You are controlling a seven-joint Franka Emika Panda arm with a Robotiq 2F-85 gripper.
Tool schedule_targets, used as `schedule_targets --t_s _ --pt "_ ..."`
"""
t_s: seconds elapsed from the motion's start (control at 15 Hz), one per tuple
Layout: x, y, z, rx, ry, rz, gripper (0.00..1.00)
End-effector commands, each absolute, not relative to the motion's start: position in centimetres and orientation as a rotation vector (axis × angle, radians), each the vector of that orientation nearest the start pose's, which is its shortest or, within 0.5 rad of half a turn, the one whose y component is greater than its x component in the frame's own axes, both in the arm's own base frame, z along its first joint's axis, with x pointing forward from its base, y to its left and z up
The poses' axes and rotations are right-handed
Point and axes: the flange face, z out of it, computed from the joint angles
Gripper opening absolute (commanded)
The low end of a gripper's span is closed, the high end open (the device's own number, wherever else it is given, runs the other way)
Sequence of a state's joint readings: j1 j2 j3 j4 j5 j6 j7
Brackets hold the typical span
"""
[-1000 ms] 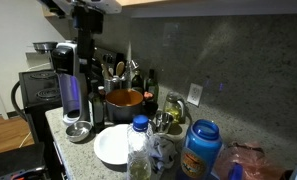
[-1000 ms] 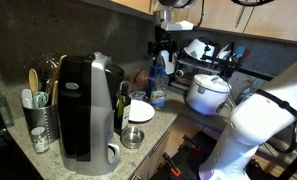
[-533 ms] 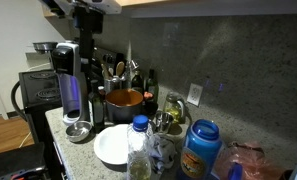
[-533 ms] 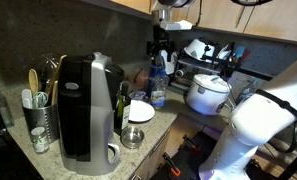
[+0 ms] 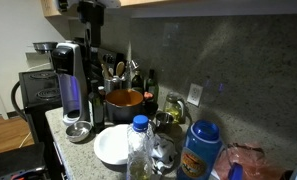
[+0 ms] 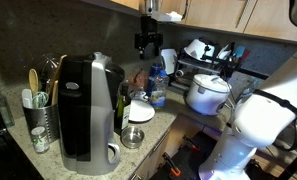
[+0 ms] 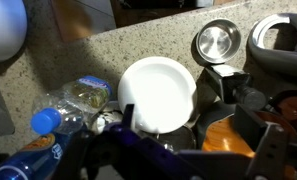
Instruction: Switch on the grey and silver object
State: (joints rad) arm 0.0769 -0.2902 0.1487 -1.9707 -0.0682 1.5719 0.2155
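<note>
- gripper (image 6: 148,46) hangs above the counter, jaws apart, holding nothing
- grey and silver machine (image 5: 70,85) untouched, clear of gripper
- white plate (image 7: 158,95) below in wrist view

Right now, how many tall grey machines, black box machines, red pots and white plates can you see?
Grey and silver object: 1
Boxy black appliance: 1
Red-orange pot: 1
White plate: 1
Total: 4
</note>
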Motion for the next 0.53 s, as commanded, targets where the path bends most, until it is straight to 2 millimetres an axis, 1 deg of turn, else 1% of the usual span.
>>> schedule_targets --t_s 0.0,0.27,0.47 --pt "45.6 13.2 60.6 -3.236 -0.22 0.176 1.0" --pt "46.2 16.3 62.5 -3.165 -0.493 0.152 1.0" --pt "46.5 18.5 63.3 -3.098 -0.712 0.146 1.0"
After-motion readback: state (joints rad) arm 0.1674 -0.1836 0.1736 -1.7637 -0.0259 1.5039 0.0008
